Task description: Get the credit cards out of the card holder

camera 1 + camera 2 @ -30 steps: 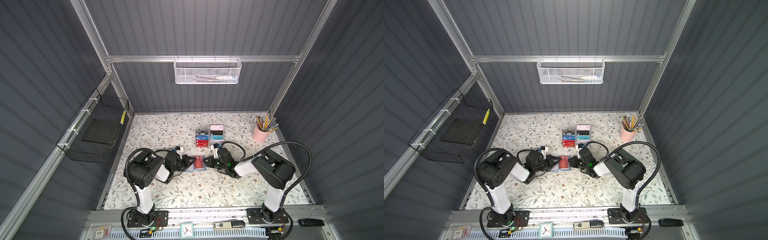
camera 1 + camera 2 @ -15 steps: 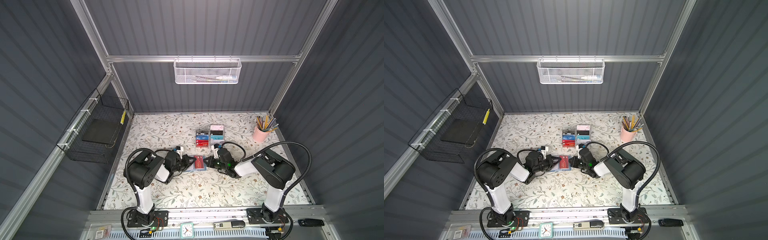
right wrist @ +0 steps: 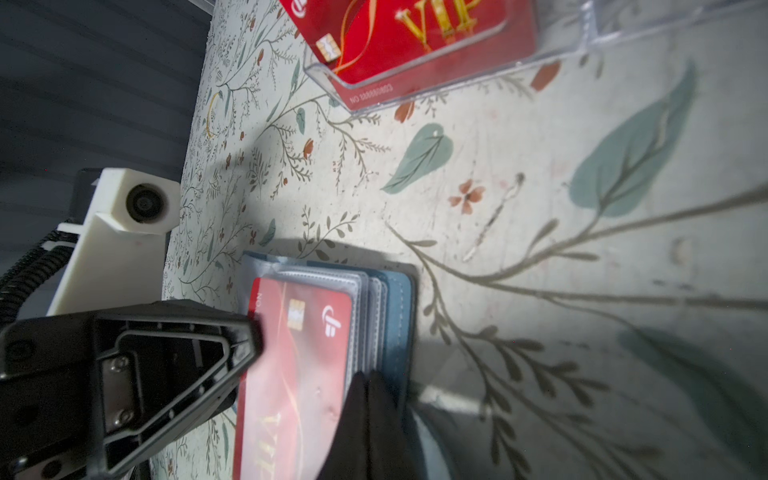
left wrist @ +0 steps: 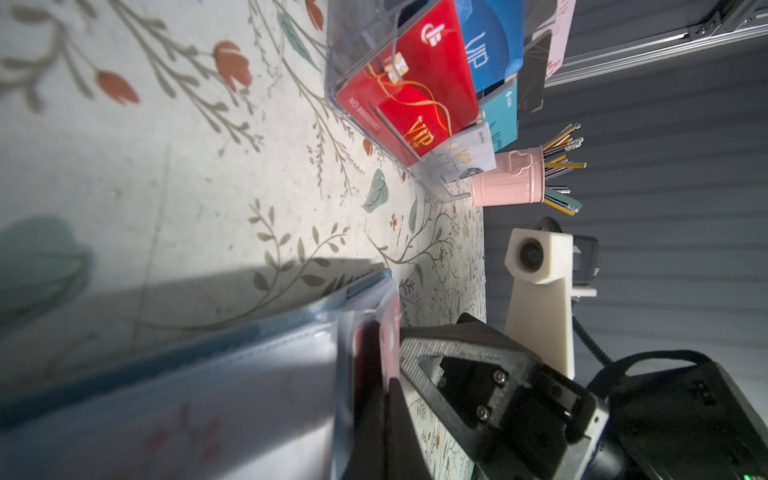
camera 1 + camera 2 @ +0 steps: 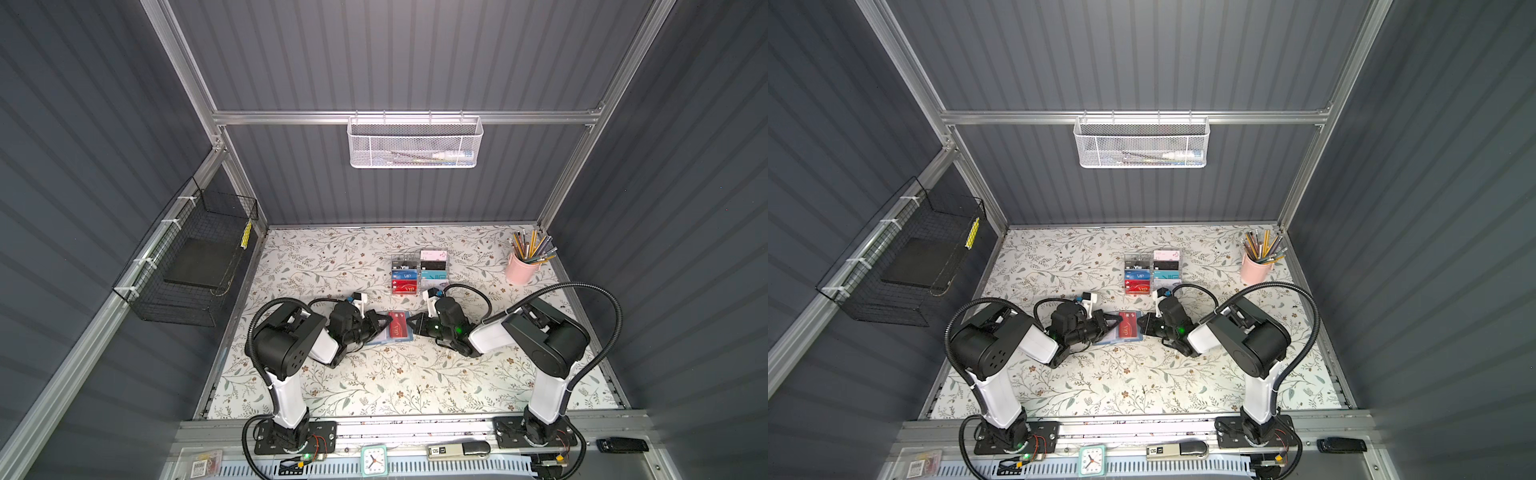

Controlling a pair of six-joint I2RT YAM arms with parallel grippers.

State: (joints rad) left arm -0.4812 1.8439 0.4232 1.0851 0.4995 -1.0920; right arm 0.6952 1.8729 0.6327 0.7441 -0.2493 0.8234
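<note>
Both top views: card holder [image 5: 400, 340] lies open on floral tabletop [image 5: 374, 374], between arms. Left gripper [image 5: 383, 322] jaws pressed together on red card [image 5: 397, 326] edge; right gripper [image 5: 412, 326] pinches holder's clear sleeves [image 3: 365, 286].

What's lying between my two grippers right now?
The open card holder, a red credit card on top, lies between the left gripper and right gripper; both top views show it.

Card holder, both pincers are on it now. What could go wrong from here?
1. The left pincer seems shut on only the edge of the red card; it could slip off.
2. The right pincer, shut, bears on only the sleeve edges of the card holder, so the holder may drag along with the card.
</note>
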